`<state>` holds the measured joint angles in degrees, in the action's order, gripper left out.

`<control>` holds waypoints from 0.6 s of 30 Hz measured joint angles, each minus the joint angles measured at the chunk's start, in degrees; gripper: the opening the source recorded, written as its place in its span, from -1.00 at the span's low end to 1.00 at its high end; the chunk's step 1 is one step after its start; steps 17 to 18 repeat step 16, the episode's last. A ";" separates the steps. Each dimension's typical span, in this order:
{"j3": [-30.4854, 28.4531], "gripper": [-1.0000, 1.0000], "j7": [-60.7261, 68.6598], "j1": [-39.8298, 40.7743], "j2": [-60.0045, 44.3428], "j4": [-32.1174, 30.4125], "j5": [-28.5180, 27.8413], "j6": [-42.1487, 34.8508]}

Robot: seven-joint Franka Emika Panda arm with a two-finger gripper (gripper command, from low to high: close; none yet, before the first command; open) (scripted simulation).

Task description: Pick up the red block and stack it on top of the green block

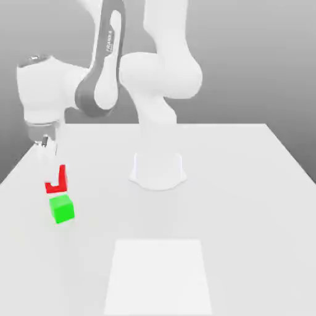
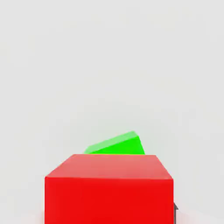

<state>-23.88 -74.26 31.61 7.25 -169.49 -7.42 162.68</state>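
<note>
The red block [image 1: 55,187] hangs at the exterior view's left, just above and slightly behind the green block [image 1: 62,208], which rests on the white table [image 1: 247,203]. My gripper [image 1: 53,176] comes down from above and is shut on the red block. One white finger covers much of the cube's face, so only an L-shaped strip of red shows. In the hand view the red block [image 2: 109,190] is large and close, and part of the green block [image 2: 117,144] shows past its top edge. A small gap separates the two cubes in the exterior view.
The arm's round white base [image 1: 157,170] stands mid-table, to the exterior view's right of the blocks. A paler square patch [image 1: 157,274] marks the tabletop near its front edge. The table's left edge runs close beside the blocks.
</note>
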 joint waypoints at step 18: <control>2.62 1.00 -1.24 3.16 4.03 -0.13 -1.86 -3.97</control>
